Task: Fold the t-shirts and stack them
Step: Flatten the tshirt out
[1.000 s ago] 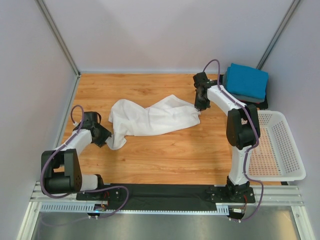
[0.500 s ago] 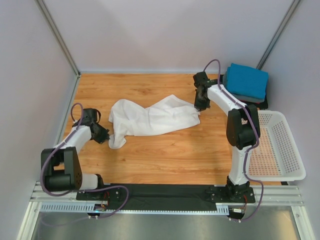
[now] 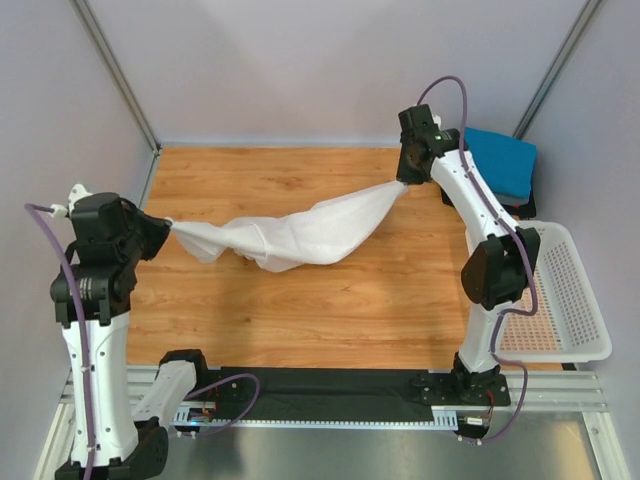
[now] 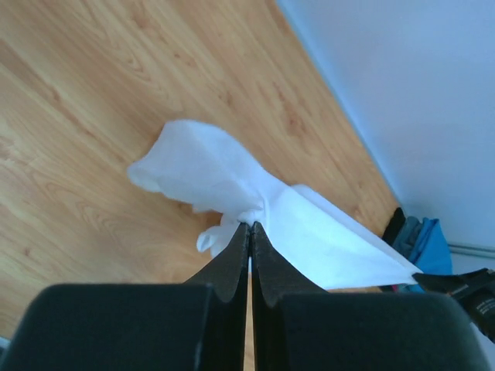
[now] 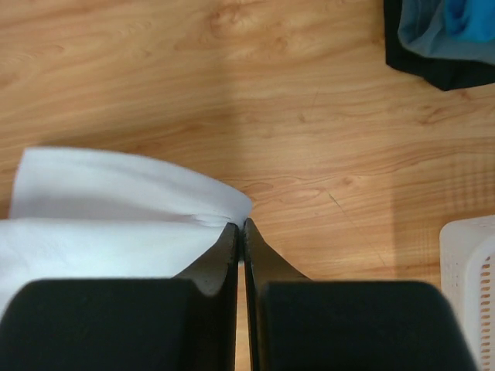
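While my left end effector [image 3: 166,222] and right end effector [image 3: 402,183] clench opposite ends of the white t-shirt [image 3: 300,230] sagging between them, I should tension it evenly.

The basket [image 3: 552,300] is set at the right edge of the table [image 3: 330,310], with the stack of folded t-shirts [image 3: 495,165] placed just behind it. To the basket's left, the loose t-shirt [image 3: 300,232] is strung above the table, its nearer end pinched in the right gripper [image 3: 404,180] and its farther end in the left gripper [image 3: 165,225].
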{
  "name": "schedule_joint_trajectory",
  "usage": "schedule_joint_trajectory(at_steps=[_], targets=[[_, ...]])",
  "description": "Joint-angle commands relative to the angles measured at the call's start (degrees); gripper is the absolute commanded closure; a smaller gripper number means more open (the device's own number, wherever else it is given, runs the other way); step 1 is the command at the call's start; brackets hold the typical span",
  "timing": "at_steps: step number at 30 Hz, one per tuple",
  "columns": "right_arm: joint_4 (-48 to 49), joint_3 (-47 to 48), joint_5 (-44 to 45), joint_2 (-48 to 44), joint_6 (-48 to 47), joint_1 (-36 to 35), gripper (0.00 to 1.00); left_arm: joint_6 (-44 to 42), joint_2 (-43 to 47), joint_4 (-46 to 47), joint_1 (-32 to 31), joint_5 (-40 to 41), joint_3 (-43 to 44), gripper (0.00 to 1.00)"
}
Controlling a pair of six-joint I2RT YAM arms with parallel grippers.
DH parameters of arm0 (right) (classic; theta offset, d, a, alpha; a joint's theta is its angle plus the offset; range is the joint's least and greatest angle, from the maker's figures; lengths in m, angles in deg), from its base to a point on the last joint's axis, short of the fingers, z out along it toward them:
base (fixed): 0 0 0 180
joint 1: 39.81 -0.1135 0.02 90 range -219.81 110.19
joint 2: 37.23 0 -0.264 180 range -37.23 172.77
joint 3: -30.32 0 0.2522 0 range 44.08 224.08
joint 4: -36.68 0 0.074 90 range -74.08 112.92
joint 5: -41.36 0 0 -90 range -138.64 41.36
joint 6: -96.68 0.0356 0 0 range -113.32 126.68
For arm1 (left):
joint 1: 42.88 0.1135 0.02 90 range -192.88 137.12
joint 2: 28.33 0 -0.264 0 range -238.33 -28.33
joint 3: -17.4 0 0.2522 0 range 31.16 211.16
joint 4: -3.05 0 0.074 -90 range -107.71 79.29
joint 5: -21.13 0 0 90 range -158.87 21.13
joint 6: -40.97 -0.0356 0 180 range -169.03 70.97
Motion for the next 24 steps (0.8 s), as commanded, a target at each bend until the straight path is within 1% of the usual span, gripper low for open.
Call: schedule_joint_trajectory(at_steps=[1,2,3,5,6,8,9,12,13,14,17,18,20,21,22,23,24], targets=[[-3.4,6.0,1.5,-5.1,-1.9,0.2,0.99,-3.5,-1.3,-6.0,0.0,4.8,9.6,1.00],[-3.5,6.4,1.2,-5.9,-2.0,0.0,1.00,-5.8,-2.1,-6.0,0.1,5.8,12.2,1.00],[-3.4,6.6,0.9,-8.0,-2.2,0.1,1.00,-7.9,-2.6,-5.2,0.1,6.8,17.1,1.00],[-3.4,6.7,0.4,-10.3,-2.5,0.1,0.99,-11.2,-4.6,-5.0,0.1,8.5,22.2,1.00],[-3.5,6.7,0.5,-11.4,-2.4,0.1,0.99,-15.0,-5.3,-5.1,0.0,9.3,26.8,1.00],[-4.8,7.3,0.0,-14.6,-2.2,0.1,1.00,-18.5,-7.3,-5.2,0.0,11.8,31.3,1.00],[-5.5,7.3,-0.1,-16.6,-2.0,0.1,1.00,-20.8,-8.1,-5.6,0.0,13.2,35.9,1.00],[-9.8,7.0,-1.9,-19.1,-1.2,0.0,1.00,-23.3,-10.2,-6.4,0.0,13.6,42.6,1.00],[-11.4,6.8,-2.1,-19.2,-1.0,0.1,1.00,-23.3,-10.9,-6.8,0.0,13.2,43.1,1.00],[-14.1,6.3,-2.2,-19.4,-1.1,0.1,1.00,-23.3,-11.1,-6.9,0.1,12.4,43.0,1.00],[-15.4,-1.9,-2.3,-20.6,-1.1,0.1,1.00,-21.5,-12.3,-8.7,0.1,7.9,39.5,1.00],[-15.1,-7.5,-2.4,-21.6,-0.7,0.1,1.00,-20.8,-12.2,-8.7,0.1,5.5,35.1,1.00],[-13.0,-14.2,-3.2,-22.6,0.1,0.1,1.00,-19.1,-10.8,-5.9,0.0,3.1,28.8,1.00],[-11.6,-20.8,-3.6,-23.5,0.4,0.0,1.00,-18.6,-10.1,-4.5,0.0,1.5,22.0,1.00],[-10.1,-23.8,-3.6,-23.9,0.6,0.1,1.00,-18.2,-9.0,-2.1,0.1,1.2,18.9,1.00],[-6.5,-26.5,-3.3,-24.0,0.8,0.2,0.99,-17.6,-8.8,-0.8,0.1,0.8,16.0,1.00],[-4.8,-29.1,-2.8,-23.7,1.0,0.2,1.00,-17.5,-8.7,0.5,0.1,0.5,11.1,1.00]])
